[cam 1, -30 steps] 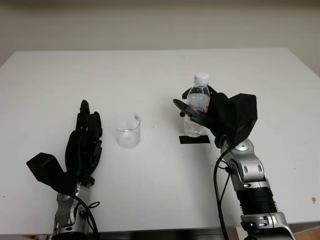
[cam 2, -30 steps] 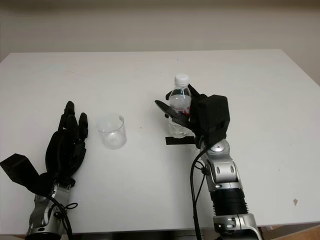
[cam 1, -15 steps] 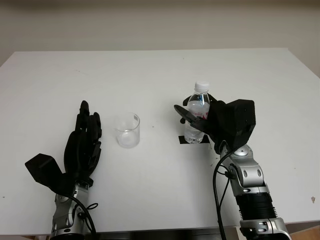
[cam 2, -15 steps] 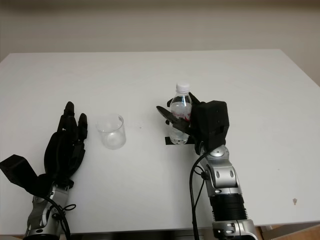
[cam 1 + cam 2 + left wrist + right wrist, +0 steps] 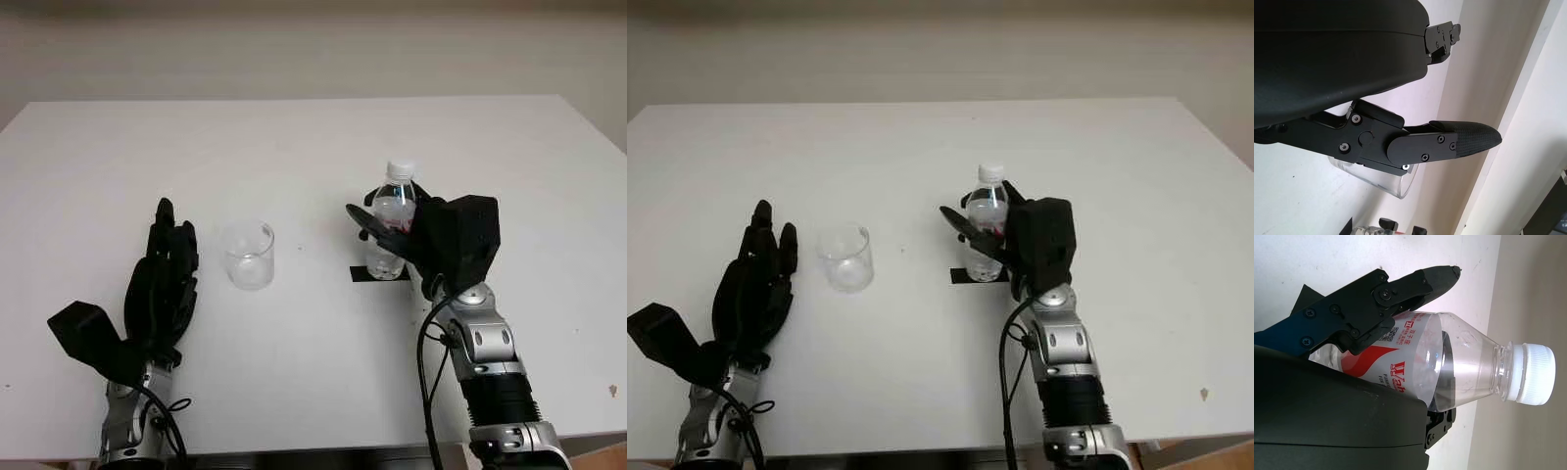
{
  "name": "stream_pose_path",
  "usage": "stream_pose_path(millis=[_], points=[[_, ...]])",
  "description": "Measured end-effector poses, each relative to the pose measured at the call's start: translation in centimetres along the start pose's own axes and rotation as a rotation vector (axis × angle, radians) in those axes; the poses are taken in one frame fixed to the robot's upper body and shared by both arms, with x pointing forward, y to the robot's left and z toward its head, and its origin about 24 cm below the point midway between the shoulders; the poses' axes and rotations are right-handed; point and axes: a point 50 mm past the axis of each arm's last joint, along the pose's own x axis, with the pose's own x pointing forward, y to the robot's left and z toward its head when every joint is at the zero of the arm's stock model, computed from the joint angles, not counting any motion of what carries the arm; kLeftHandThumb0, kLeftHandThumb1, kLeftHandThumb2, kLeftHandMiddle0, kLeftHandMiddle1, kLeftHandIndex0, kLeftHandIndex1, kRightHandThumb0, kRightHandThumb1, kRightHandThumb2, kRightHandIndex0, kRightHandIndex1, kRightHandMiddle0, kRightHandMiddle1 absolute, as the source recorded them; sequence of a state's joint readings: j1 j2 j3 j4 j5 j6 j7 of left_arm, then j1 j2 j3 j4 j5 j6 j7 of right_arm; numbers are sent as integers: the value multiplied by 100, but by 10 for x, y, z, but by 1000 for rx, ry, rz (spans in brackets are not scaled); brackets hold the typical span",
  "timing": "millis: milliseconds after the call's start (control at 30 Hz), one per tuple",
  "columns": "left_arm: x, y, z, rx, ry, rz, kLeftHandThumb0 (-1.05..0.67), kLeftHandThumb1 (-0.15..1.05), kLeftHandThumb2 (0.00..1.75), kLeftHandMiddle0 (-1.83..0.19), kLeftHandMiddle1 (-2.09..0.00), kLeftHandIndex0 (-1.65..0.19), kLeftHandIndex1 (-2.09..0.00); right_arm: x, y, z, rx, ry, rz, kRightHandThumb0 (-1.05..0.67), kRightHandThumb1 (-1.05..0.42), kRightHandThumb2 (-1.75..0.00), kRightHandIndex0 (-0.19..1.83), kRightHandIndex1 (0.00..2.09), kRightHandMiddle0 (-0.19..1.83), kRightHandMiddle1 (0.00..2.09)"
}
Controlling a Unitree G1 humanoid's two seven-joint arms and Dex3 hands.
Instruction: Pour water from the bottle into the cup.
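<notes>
The right hand point(image 5: 416, 230) has its fingers point(image 5: 1400, 289) wrapped round the capped water bottle point(image 5: 392, 220), upright on black tape point(image 5: 361, 273). Let go of the bottle there; left hand point(image 5: 165, 284) open beside the glass cup.

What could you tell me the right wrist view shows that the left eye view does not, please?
The right wrist view brings out the red and white label on the bottle, with red lettering and a small code square, and the ribbed edge of the white cap.

The left eye view gives the layout: the empty clear cup between the hands, the open left hand beside it, and black tape under the bottle on the white table.

Both show the right hand wrapped around the capped bottle.
</notes>
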State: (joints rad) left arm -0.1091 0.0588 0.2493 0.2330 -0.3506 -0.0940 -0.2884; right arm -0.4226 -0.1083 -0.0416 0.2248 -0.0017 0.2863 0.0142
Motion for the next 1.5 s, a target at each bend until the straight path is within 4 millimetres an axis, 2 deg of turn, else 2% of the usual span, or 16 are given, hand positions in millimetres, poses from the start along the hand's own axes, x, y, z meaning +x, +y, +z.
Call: stream_pose_path(millis=[467, 667, 767, 867, 1067, 1100, 1133, 1167, 1200, 1233, 1267, 1300, 1333, 1400, 1433, 1500], points=[[-1, 2, 0, -1, 9, 9, -76, 105, 44, 17, -6, 17, -6, 2, 1, -2, 20, -2, 41, -37, -105, -31, 141, 209, 100, 209], [-1, 3, 1, 2, 11, 11, -76, 105, 42, 16, -6, 17, -6, 2, 2, -2, 36, 1, 88, -50, -105, -14, 134, 209, 96, 209], [-1, 4, 1, 2, 10, 12, -76, 105, 43, 16, -6, 17, -6, 2, 1, -2, 25, 4, 129, -53, -102, -7, 119, 209, 70, 209], [-1, 4, 1, 4, 11, 11, -75, 105, 43, 18, -5, 18, -5, 2, 0, -2, 12, 7, 148, -57, -96, -4, 97, 209, 39, 209], [-1, 5, 1, 7, 14, 3, -75, 105, 43, 17, -5, 17, -6, 1, 2, 1, -34, 8, 159, -59, -89, -4, 59, 209, 15, 209], [-1, 5, 1, 4, 15, 5, -75, 105, 43, 17, -6, 17, -6, 0, 2, 1, -38, 9, 158, -60, -88, -5, 46, 209, 9, 209], [-1, 6, 1, 2, 15, 8, -75, 105, 42, 16, -6, 17, -6, 0, 2, 1, -45, 11, 159, -63, -87, -5, 20, 209, 0, 209], [-1, 6, 1, 1, 15, 10, -75, 105, 42, 16, -6, 17, -6, 0, 3, 2, -54, 11, 161, -64, -87, -5, 11, 209, -4, 209], [-1, 6, 1, 1, 15, 11, -75, 105, 42, 16, -6, 17, -6, -1, 3, 3, -73, 9, 164, -68, -88, -5, -4, 199, -12, 198], [-1, 6, 1, 1, 15, 12, -75, 105, 43, 16, -6, 17, -6, -1, 4, 3, -106, 8, 170, -73, -89, -6, -13, 172, -16, 172], [-1, 6, 1, 0, 16, 12, -74, 105, 43, 16, -6, 17, -6, -2, 4, 3, -141, 9, 178, -75, -89, -6, -16, 154, -18, 151], [-1, 6, 2, 0, 16, 12, -74, 105, 43, 16, -6, 17, -6, -3, 3, 3, -168, 13, 190, -76, -89, -5, -18, 129, -18, 127], [-1, 6, 2, 1, 16, 12, -75, 105, 43, 16, -6, 17, -6, -4, 2, 1, -183, 22, 205, -77, -90, -5, -19, 90, -19, 91], [0, 6, 2, 3, 16, 11, -75, 105, 44, 16, -5, 17, -5, -7, 1, -2, -208, 35, 237, -79, -90, -5, -17, 41, -14, 46], [0, 7, 2, 3, 16, 9, -75, 105, 44, 16, -5, 17, -5, -8, 1, -3, -217, 40, 248, -81, -89, -5, -18, 22, -16, 27], [0, 7, 2, 3, 16, 8, -75, 105, 44, 16, -5, 17, -5, -10, -1, -5, -231, 47, 260, -83, -89, -5, -19, 6, -18, 10]])
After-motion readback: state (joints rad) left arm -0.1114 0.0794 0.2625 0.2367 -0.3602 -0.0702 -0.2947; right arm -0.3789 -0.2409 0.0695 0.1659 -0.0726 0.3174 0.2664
